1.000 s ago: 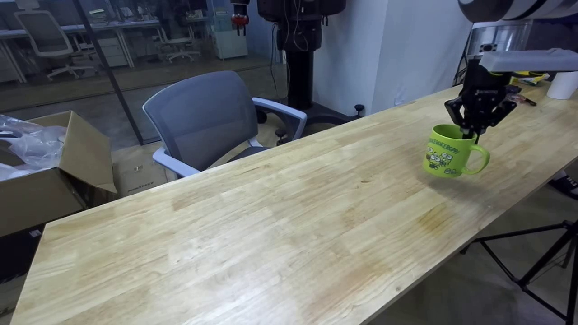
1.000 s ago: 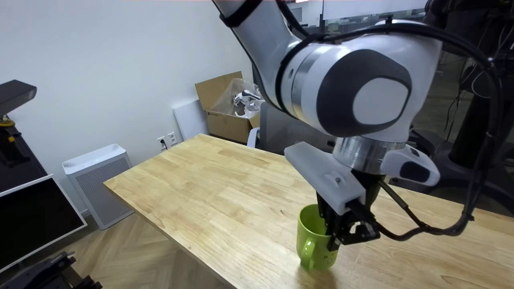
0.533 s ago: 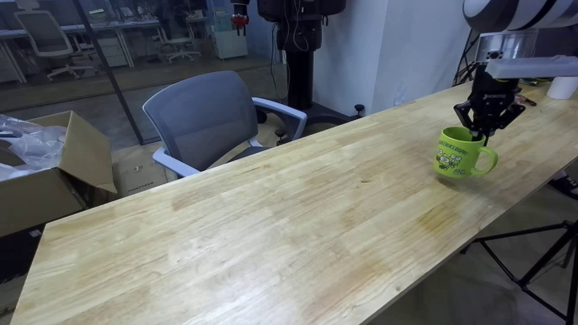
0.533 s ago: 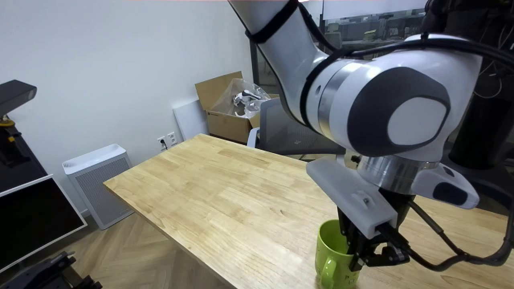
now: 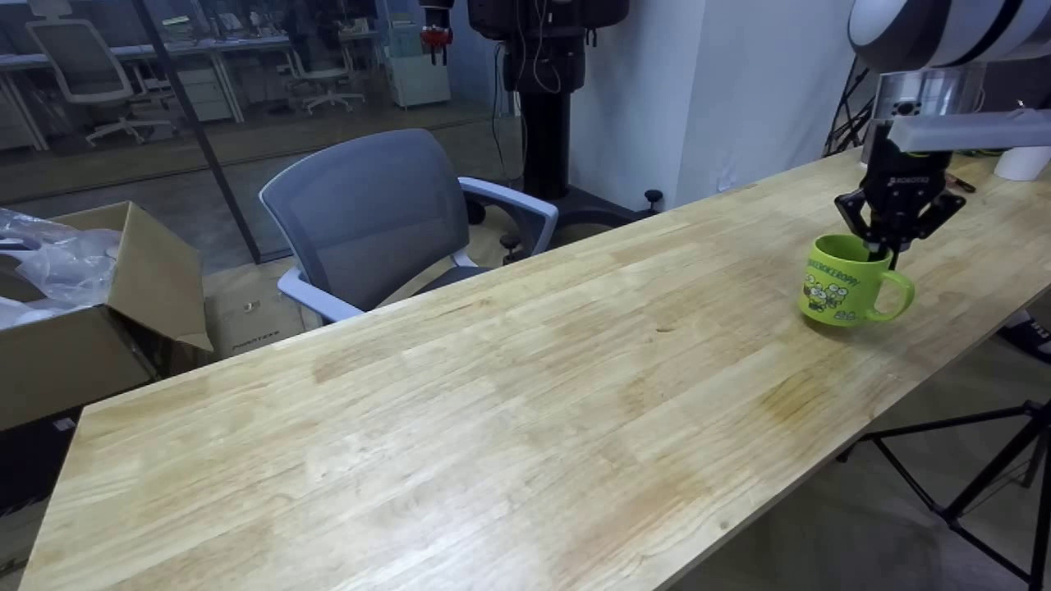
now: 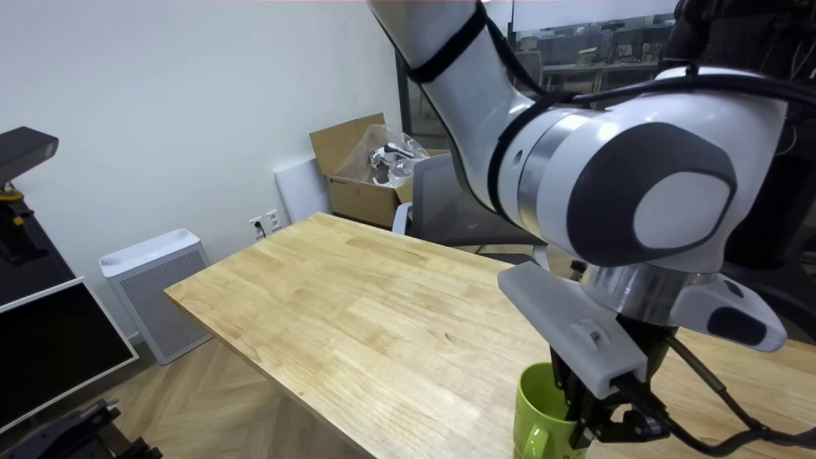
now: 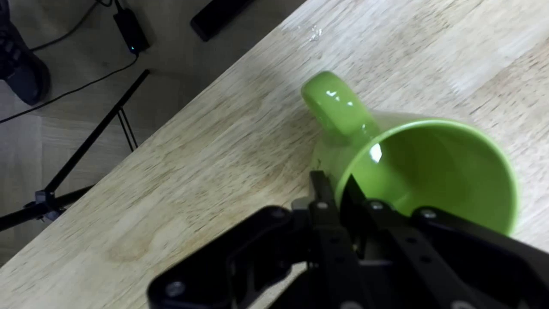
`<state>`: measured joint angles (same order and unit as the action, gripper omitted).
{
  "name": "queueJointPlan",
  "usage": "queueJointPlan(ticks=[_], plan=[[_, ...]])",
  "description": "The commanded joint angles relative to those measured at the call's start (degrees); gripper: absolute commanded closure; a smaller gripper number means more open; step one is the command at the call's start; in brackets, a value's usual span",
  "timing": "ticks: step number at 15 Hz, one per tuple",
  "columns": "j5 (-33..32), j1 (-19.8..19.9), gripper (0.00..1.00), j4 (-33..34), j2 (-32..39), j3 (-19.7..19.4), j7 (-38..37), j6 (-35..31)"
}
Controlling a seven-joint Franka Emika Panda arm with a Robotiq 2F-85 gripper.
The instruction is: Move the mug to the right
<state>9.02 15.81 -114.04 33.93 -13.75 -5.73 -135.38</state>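
The lime-green mug (image 5: 842,287) is near the right end of the wooden table in an exterior view, with cartoon figures on its side and its handle to the right. It also shows in an exterior view (image 6: 540,426), cut off by the bottom edge, and in the wrist view (image 7: 450,171). My gripper (image 5: 885,256) points down and is shut on the mug's wall. In the wrist view, one finger of the gripper (image 7: 335,182) is inside the rim and one outside, near the handle. The mug's base is at or just above the table; I cannot tell if it touches.
The table's (image 5: 493,410) near edge runs close to the mug, with a black tripod (image 5: 952,509) beyond it. A whitish cup (image 5: 1022,164) and small dark items (image 5: 959,184) lie farther back. A grey chair (image 5: 369,222) stands at the opposite edge.
My gripper has carried the mug to the right and slightly down in both exterior views. The mug's base is closer to the tabletop. The grip on the rim has stayed the same.
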Motion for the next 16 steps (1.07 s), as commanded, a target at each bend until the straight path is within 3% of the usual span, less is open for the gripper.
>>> queueJointPlan(ticks=[1,9,10,11,16], plan=[[-0.36,0.13,0.97,1.09,0.68,-0.23,-2.19,-0.06],[-0.06,0.05,0.97,1.24,2.06,0.04,-2.25,-0.39],[0.00,0.08,0.65,1.28,2.07,0.07,-2.26,-0.27],[0.00,0.12,0.64,1.29,2.06,0.10,-2.16,-0.20],[-0.12,-0.05,0.32,1.09,1.39,0.02,-2.26,0.20]])
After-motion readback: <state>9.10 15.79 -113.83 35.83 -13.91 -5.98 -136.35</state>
